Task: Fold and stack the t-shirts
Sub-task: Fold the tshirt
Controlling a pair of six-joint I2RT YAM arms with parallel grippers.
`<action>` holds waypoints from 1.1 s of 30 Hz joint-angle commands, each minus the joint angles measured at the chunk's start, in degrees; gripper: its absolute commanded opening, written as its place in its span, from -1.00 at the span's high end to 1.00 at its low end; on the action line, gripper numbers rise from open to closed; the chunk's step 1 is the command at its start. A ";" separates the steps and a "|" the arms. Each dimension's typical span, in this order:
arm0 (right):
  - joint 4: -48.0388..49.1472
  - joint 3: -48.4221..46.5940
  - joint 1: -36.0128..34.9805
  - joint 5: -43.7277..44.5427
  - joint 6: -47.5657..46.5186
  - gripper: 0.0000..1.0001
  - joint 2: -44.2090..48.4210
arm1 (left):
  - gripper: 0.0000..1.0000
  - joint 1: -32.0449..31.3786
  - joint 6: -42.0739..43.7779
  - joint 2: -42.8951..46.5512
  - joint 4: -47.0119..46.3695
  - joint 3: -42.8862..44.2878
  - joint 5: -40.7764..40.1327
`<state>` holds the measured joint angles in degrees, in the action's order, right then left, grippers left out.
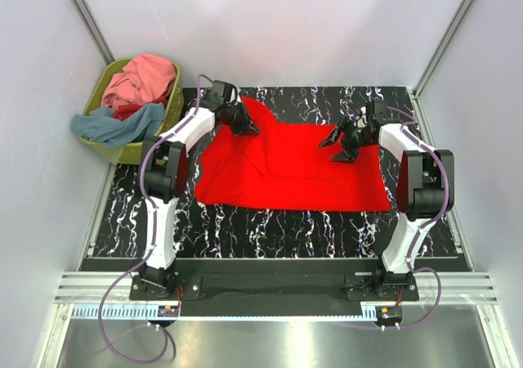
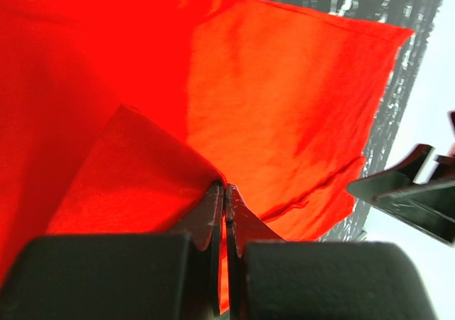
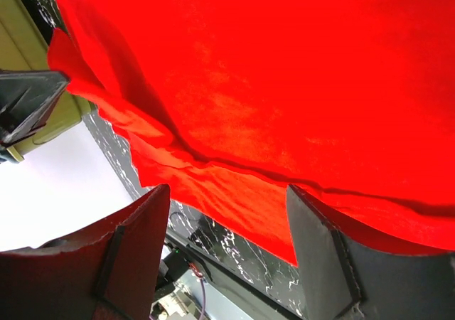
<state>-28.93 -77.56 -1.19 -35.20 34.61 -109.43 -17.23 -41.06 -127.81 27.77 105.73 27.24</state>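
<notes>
Now we are pinching the far left corner of the bright red t-shirt (image 1: 294,168) with our left gripper (image 1: 248,126), jaws pressed together on the cloth, holding it raised above the black marbled table (image 1: 270,221) where the rest is lying spread. Our right gripper (image 1: 337,149) is hanging wide open and empty over the shirt's far right edge.

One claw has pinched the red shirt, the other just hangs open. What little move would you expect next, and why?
Probably the right gripper drops and closes on the far right part of the bright red t-shirt beneath it. The left gripper is shut on the far left corner, lifted; folding likely needs both held.
</notes>
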 commanded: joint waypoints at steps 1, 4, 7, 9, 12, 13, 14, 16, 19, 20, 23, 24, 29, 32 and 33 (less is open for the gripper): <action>1.42 -1.81 -0.30 -1.45 0.98 -0.46 -0.96 | 1.00 -1.05 -1.57 1.16 -1.84 4.48 0.71; 1.42 -1.81 -0.30 -1.89 0.99 -0.46 -1.58 | 1.00 -1.13 -1.92 0.28 -2.02 5.62 0.70; 1.24 -1.81 -0.30 -2.15 1.16 -0.46 -1.75 | 1.00 -1.22 -1.92 -1.21 -1.93 5.97 0.62; 1.33 -1.89 -0.30 -2.24 1.07 -0.46 -1.67 | 1.00 -1.13 -2.10 -1.56 -2.28 6.24 0.79; 1.33 -1.81 -0.30 -2.33 0.90 -0.47 -1.67 | 1.00 -1.13 -2.10 -2.36 -2.46 6.94 0.36; 1.33 -1.81 -0.39 -2.42 0.81 -0.47 -1.84 | 1.00 -1.13 -2.01 -2.53 -2.46 7.12 0.18; 1.16 -1.72 -0.39 -2.42 0.64 -0.47 -2.10 | 1.00 -1.13 -1.92 -2.79 -2.46 7.29 0.18; 1.16 -1.63 -0.30 -2.77 0.46 -0.47 -2.28 | 1.00 -1.13 -1.83 -3.06 -2.46 7.73 -0.17; 1.07 -1.37 -0.30 -2.86 0.28 -0.47 -2.28 | 0.95 -0.87 -1.83 -3.50 -2.54 8.08 -0.53; 1.07 -1.28 -0.30 -2.94 0.37 -0.47 -2.28 | 0.89 -0.87 -1.31 -3.76 -2.46 8.26 -0.44; 0.80 -1.10 -0.30 -2.86 -0.07 -0.48 -2.02 | 0.39 -0.70 1.05 -4.11 -2.37 9.14 0.18; 0.80 -1.02 -0.30 -2.77 -0.07 -0.48 -2.02 | 0.25 -0.61 2.20 -4.12 -1.41 9.66 0.18; -0.60 -1.19 -0.30 -2.51 -1.47 -0.50 -0.88 | -0.04 1.14 12.21 0.71 7.29 8.98 -3.25; -2.00 -1.10 -0.39 -1.01 -3.32 -0.50 -0.09 | -0.08 3.52 16.60 7.56 9.23 1.08 -3.43; -2.27 -1.28 -0.39 -0.66 -3.76 -0.50 0.00 | -0.10 4.57 17.67 9.49 10.36 -3.64 -3.69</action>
<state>-29.61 -77.56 -1.19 -36.51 33.47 -111.63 -15.79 -30.61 -127.50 33.69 108.20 25.30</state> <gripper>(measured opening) 0.746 0.541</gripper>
